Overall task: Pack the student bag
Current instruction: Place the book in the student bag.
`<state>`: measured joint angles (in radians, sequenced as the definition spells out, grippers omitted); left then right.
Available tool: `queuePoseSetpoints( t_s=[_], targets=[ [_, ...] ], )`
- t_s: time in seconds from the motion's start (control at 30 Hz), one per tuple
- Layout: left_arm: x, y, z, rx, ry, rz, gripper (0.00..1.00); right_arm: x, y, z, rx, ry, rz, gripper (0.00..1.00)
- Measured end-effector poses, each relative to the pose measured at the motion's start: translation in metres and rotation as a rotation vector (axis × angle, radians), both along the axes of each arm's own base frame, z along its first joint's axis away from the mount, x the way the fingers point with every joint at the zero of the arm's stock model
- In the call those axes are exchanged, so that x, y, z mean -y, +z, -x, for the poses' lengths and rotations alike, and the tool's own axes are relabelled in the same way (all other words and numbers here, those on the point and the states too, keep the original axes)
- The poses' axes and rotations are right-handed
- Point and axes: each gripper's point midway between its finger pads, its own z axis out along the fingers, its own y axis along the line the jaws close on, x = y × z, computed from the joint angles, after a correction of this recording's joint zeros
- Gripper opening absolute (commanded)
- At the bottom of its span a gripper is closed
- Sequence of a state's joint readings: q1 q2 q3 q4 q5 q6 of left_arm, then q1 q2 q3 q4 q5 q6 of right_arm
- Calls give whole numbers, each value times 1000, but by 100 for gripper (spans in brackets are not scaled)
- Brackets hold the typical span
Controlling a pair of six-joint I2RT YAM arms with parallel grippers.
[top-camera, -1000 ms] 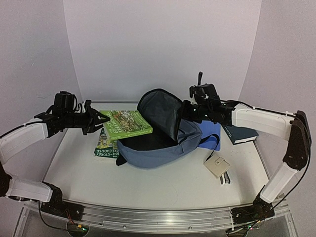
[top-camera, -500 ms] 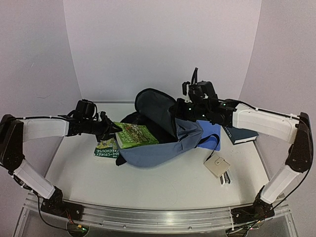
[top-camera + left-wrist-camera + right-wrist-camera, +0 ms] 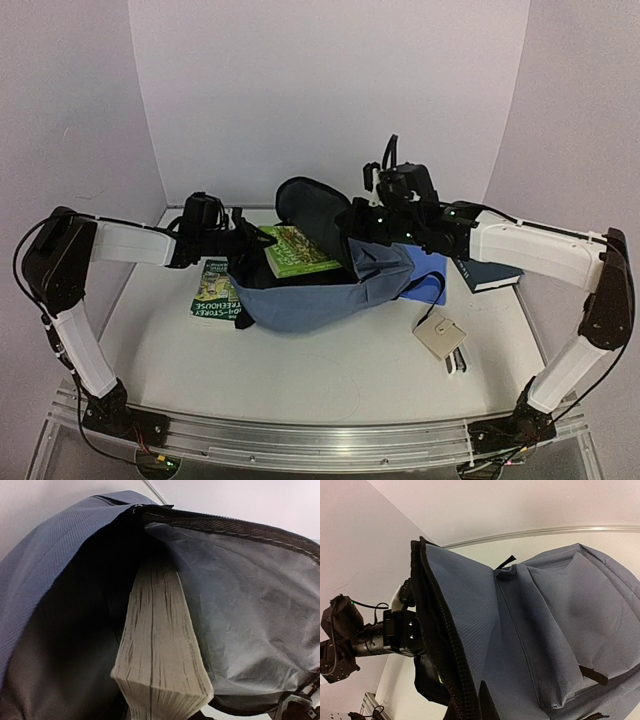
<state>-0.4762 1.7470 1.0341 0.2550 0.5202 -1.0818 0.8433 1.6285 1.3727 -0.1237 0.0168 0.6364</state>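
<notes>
Gripping student bag (image 3: 310,302) — right gripper (image 3: 358,224), left gripper (image 3: 252,241) grasping book (image 3: 301,251), white table (image 3: 330,372), walls (image 3: 300,90)

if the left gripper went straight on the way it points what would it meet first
The bag's inside, probably: the left gripper, holding the book, points into the open bag; depth is unclear.

A book (image 3: 298,252) is sitting in the bag (image 3: 310,302)'s mouth; a 2nd book (image 3: 210,296) is lying left, a notebook (image 3: 433,270) right.
</notes>
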Motion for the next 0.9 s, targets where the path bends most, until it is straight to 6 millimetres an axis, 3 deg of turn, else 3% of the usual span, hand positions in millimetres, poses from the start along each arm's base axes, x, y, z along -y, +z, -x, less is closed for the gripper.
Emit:
queuePoseSetpoints(
  t_s=[0.23, 0.47, 0.63, 0.77, 0.9],
  targets=[
    [37, -44, -18, -14, -41, -23, 0, -6, -4, 2, -4, 9, -2, 0],
    [65, -49, -34, 46, -72, -47, 1, -11, -9, 2, -9, 18, -1, 0],
    [70, -58, -42, 54, -80, -98, 17, -11, -9, 1, -9, 7, -7, 0],
    [65, -69, -40, 39, -83, -156, 37, -5, -12, -5, -5, -44, 1, 0],
    [52, -71, -29, 24, -97, -241, 47, 3, -25, -10, -13, -102, 26, 0]
  ],
)
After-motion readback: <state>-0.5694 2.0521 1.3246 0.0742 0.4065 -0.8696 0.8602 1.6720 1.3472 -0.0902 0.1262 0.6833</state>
